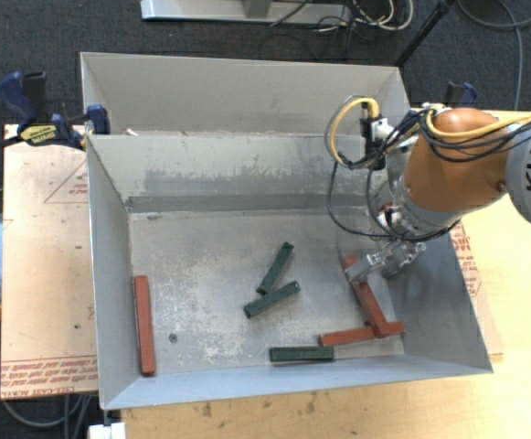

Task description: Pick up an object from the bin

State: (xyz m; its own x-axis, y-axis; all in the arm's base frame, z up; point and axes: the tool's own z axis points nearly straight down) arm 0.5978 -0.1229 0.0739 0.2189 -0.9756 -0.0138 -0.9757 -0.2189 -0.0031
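Nearest the front wall lay a dark green bar [302, 355], with a red bar [347, 337] just beside it. Farther back, a second red bar [372, 307] ran diagonally on the right side of the bin [201, 167]. The gripper [388, 262] hung over its far end, and whether it was released or clenched could not be told.

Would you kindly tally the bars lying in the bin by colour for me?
red bars: 3
green bars: 3
Total: 6
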